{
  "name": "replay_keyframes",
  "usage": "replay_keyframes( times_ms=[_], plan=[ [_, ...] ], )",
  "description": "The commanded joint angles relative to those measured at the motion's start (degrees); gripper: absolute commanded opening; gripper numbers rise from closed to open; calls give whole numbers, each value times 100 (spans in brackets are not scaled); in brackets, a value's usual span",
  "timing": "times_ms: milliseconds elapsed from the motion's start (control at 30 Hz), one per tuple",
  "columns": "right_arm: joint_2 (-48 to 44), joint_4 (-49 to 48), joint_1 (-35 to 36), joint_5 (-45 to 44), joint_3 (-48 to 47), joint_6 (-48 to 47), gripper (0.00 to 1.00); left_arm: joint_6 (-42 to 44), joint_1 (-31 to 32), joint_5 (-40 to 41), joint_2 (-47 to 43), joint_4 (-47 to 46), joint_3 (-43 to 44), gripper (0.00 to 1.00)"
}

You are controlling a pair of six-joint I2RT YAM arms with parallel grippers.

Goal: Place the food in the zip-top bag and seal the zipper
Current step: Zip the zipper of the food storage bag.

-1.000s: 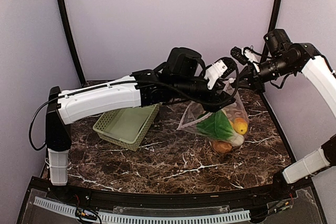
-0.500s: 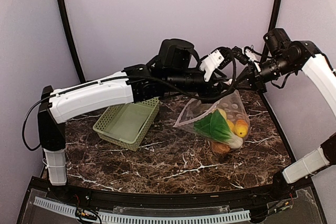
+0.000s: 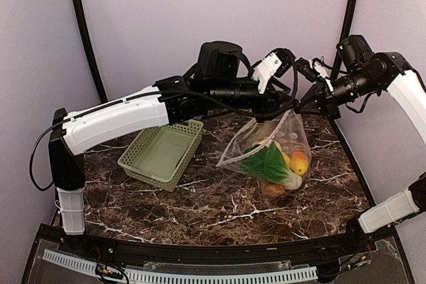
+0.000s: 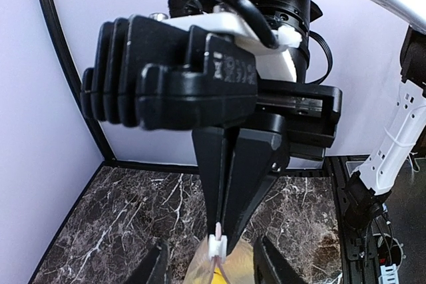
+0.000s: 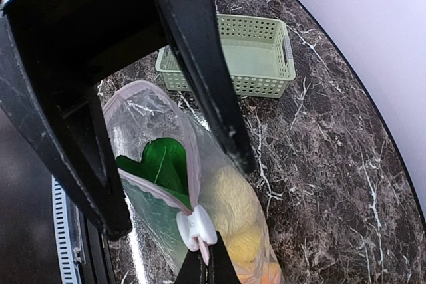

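Two hands meet at the top edge of the zip-top bag (image 3: 279,141), which hangs over the marble table (image 3: 200,197) to the right of the green lattice basket (image 3: 162,155).

Top view only: the load is legible through the plastic, with bok choy (image 3: 266,163), orange piece (image 3: 299,162) and brownish potato (image 3: 274,189) lowest. Cannot tell whether the bag's bottom touches the table.

Right wrist view only: right hand (image 5: 206,267) is clenched on the white slider (image 5: 196,227) of the zipper (image 5: 193,177). The bag mouth gapes, with a yellow piece (image 5: 229,197) inside.

Left wrist view only: left hand (image 4: 213,269) is released, its fingers (image 4: 269,264) apart on either side of the zipper.

Against a second ago: the left arm is higher, uncovering the bag's upper part. Bag and contents sit slightly further left. Basket unmoved.
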State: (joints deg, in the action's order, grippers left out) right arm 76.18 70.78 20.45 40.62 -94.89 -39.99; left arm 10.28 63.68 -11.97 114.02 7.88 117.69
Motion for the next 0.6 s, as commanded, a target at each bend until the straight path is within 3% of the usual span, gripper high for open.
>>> replay_keyframes(
  times_ms=[0,233,567],
  plan=[
    [-157,-74,81,201,47,52,0,-128,-37,-302,53,145,156,39],
    [-197,-93,90,259,65,62,0,-152,-40,-268,181,293,288,43],
    [-240,-126,91,245,144,53,0,-143,-63,-310,244,386,334,31]
  ],
)
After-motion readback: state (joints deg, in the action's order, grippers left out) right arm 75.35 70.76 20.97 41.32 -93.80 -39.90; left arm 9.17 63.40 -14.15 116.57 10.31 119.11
